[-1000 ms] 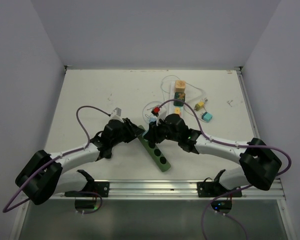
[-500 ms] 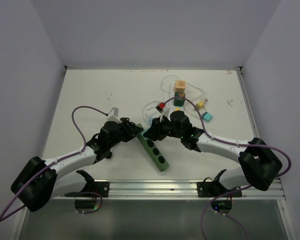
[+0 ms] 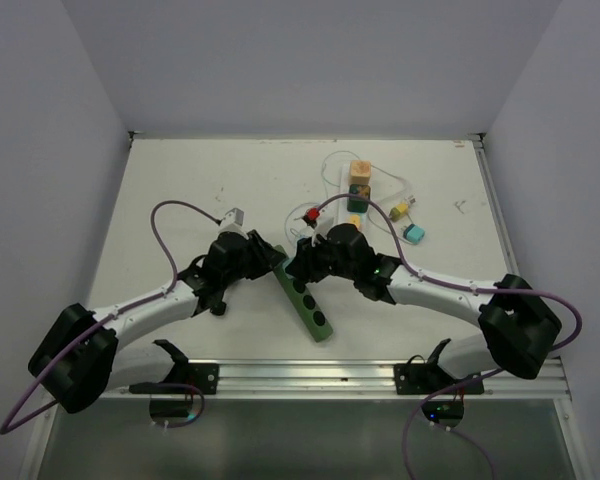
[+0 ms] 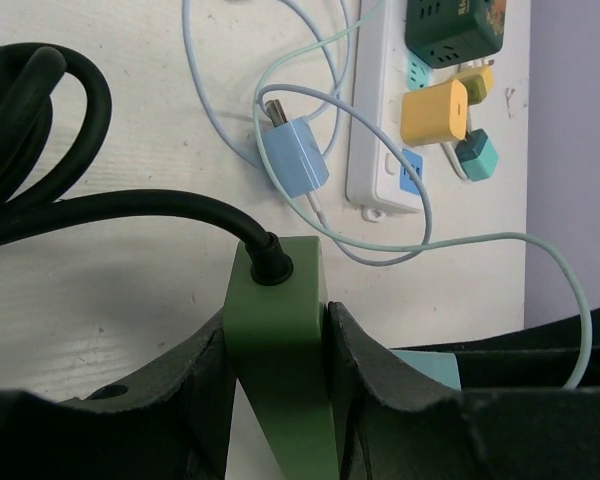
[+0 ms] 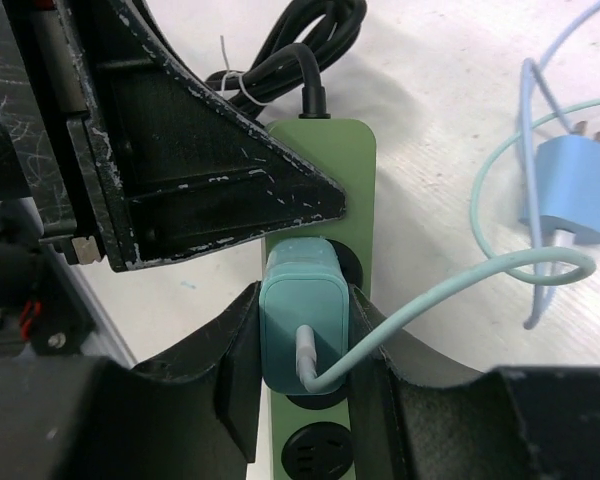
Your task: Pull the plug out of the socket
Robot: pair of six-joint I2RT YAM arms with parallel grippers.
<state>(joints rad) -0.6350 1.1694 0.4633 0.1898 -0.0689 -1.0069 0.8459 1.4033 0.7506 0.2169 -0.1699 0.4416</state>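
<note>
The white table (image 3: 180, 190) holds everything. The left arm (image 3: 150, 305) and the right arm (image 3: 430, 290) reach in over it and meet in the middle. A long green strip (image 3: 310, 300) lies slanted between them. The left gripper (image 4: 280, 370) squeezes the far end of the green strip from both sides, right where the black cord (image 4: 40, 130) goes in. A white strip (image 4: 380, 120) lies farther back with small plugs in it. The teal plug (image 5: 300, 300) sits on the green strip, near the cord end. The right gripper (image 5: 305, 340) is clenched on it, one finger on each side. Its pins are hidden. A blue plug (image 4: 295, 160) lies loose beside the white strip.
</note>
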